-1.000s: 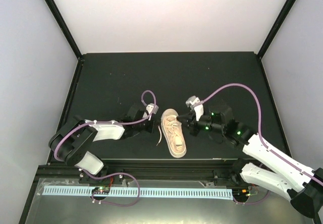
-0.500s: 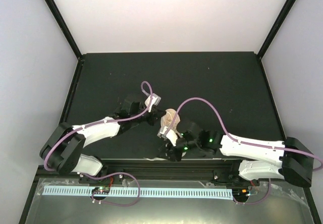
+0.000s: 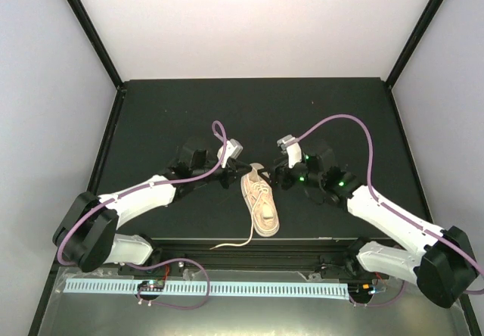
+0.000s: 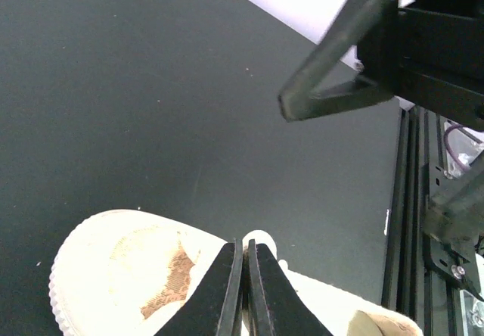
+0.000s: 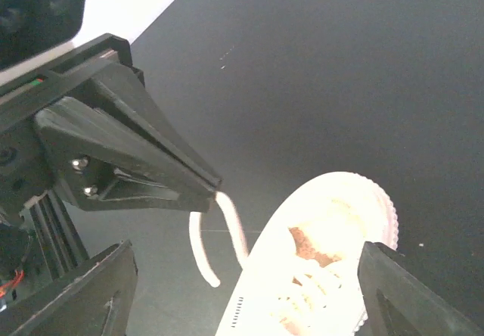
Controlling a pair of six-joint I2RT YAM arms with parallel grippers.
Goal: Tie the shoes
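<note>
The pale pink-beige shoe (image 3: 261, 206) lies lengthwise on the black table, between the two arms. My left gripper (image 3: 243, 171) sits at the shoe's far end, shut on a cream lace. In the left wrist view its fingers (image 4: 244, 247) pinch a small bend of the lace (image 4: 265, 238) just above the shoe (image 4: 113, 260). My right gripper (image 3: 278, 175) is just right of the same end, open and empty. In the right wrist view its jaws (image 5: 246, 283) stand wide apart over the shoe (image 5: 318, 275). The lace (image 5: 231, 226) runs from the left gripper's tip to the shoe. Another lace tail (image 3: 231, 243) trails toward the front edge.
A black metal rail (image 3: 302, 243) runs along the table's near edge, also seen in the left wrist view (image 4: 412, 200). Purple cables (image 3: 340, 128) loop above both arms. The table's black surface (image 3: 249, 116) stretches back to white walls.
My right gripper has opened and swung from the shoe's near end back to its far right side. A lace tail now lies stretched toward the front edge. The left gripper stays shut.
</note>
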